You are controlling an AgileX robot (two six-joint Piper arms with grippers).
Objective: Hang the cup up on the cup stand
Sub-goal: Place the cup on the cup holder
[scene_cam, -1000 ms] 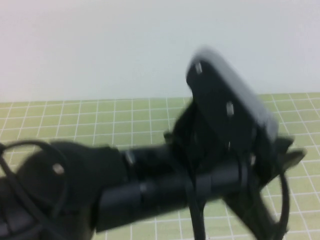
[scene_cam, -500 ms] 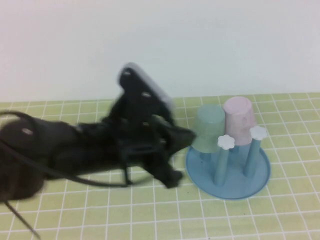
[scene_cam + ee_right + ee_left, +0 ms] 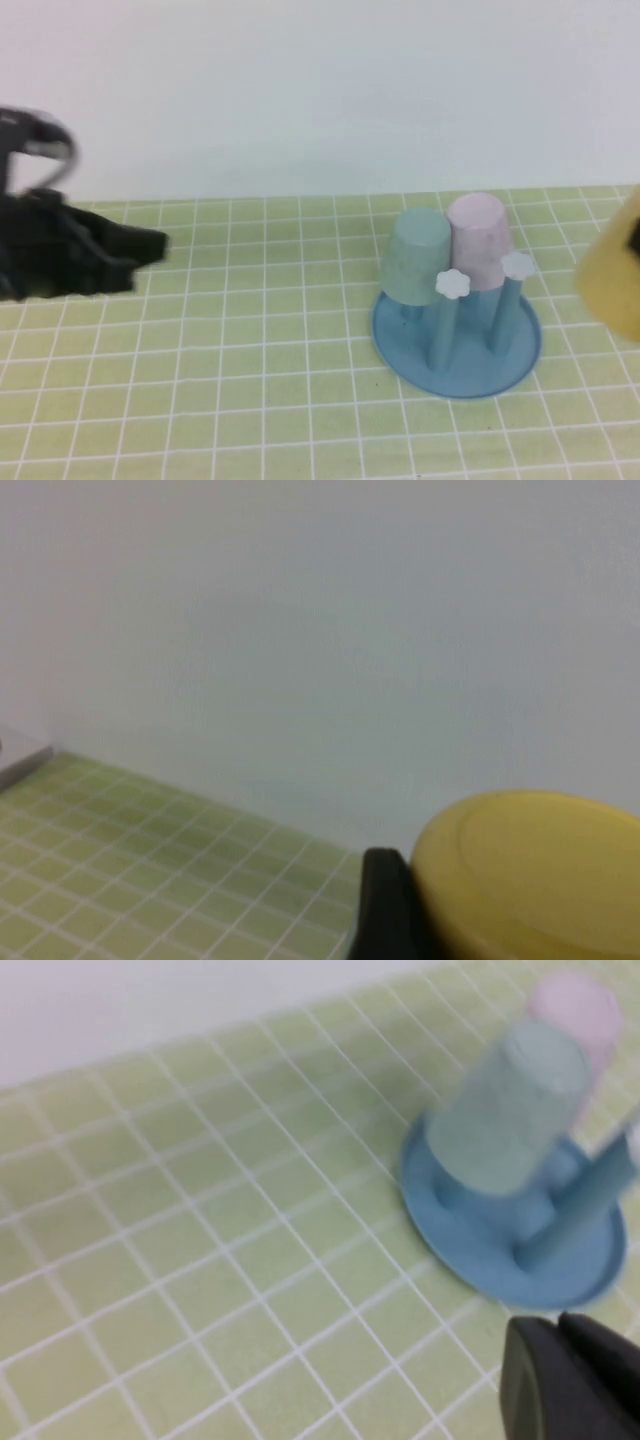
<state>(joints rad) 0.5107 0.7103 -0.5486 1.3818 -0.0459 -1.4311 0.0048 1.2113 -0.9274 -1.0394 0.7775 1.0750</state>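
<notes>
The yellow cup (image 3: 610, 270) hangs in the air at the table's right edge, right of the cup stand and apart from it. My right gripper (image 3: 520, 915) holds the cup (image 3: 540, 870), one black finger (image 3: 385, 905) pressed against its side. The blue cup stand (image 3: 400, 335) sits right of centre with two bare pegs topped by white knobs (image 3: 453, 283). My left gripper (image 3: 150, 248) hovers far to the left, its fingers (image 3: 530, 1380) shut together on nothing, and the stand (image 3: 470, 1250) lies beyond them.
A mint-green cup (image 3: 415, 258) and a pale pink cup (image 3: 480, 240) sit upside down on the stand's back pegs. A green gridded mat (image 3: 260, 350) covers the table, and a white wall (image 3: 300, 90) rises behind it.
My left arm has pulled back leftward from in front of the camera, uncovering the stand, and its gripper has shut. The yellow cup has come into view at the right edge.
</notes>
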